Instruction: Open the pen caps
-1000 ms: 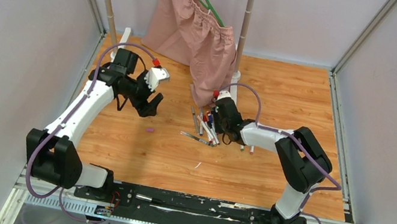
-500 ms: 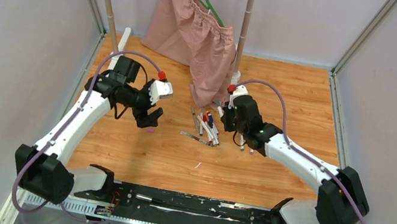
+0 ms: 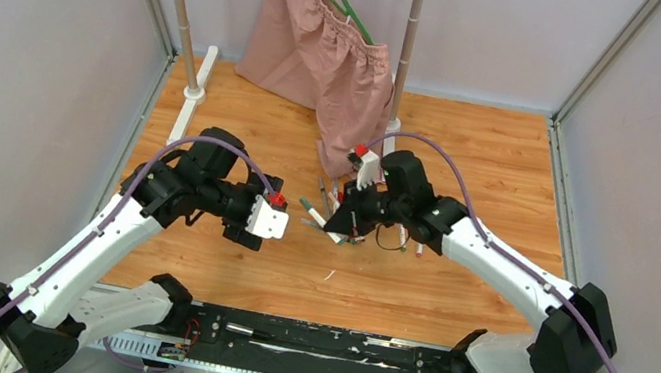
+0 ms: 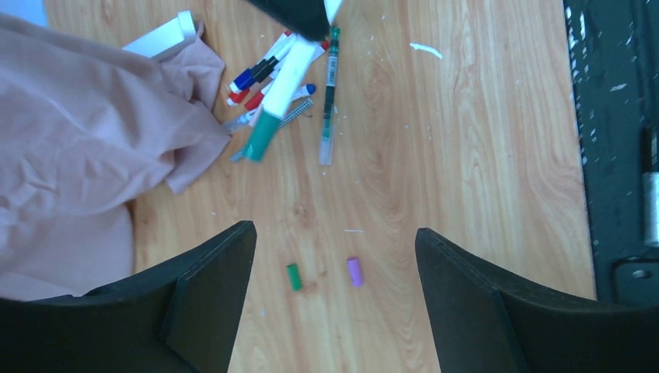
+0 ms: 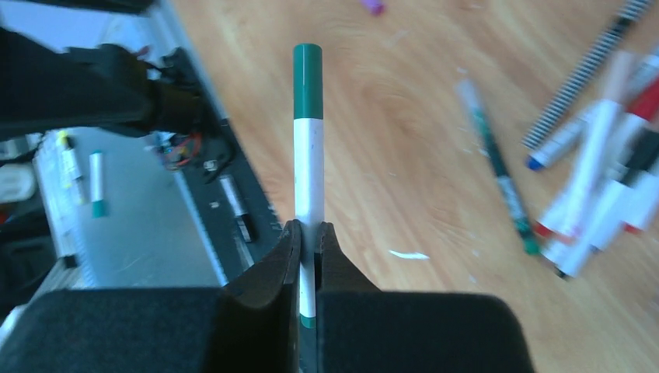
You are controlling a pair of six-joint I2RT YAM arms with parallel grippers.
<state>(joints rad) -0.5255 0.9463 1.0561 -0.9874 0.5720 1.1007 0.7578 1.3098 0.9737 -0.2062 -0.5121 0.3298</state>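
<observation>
Green marker presented for uncapping. I have the right fingers closed on the tail end of a white-barrelled green pen, lifted off the bench. Its green cap is on and points away from the grip, toward the left arm. The left fingers are spread wide and hold nothing. Under them a loose green cap and a loose purple cap lie apart from each other on the wood. The remaining pens sit in a heap just beside the pink cloth.

Hazards as I judge them:
- **Pivoting.** The pen is held far from the cap, so a sideways push from the left fingers could swing it or slip it out of the clamp.
- **Wrong grip.** Closing on the barrel instead of the cap would pull the whole pen free, capped.
- **Low approach.** A low pass could scatter the loose caps.
</observation>
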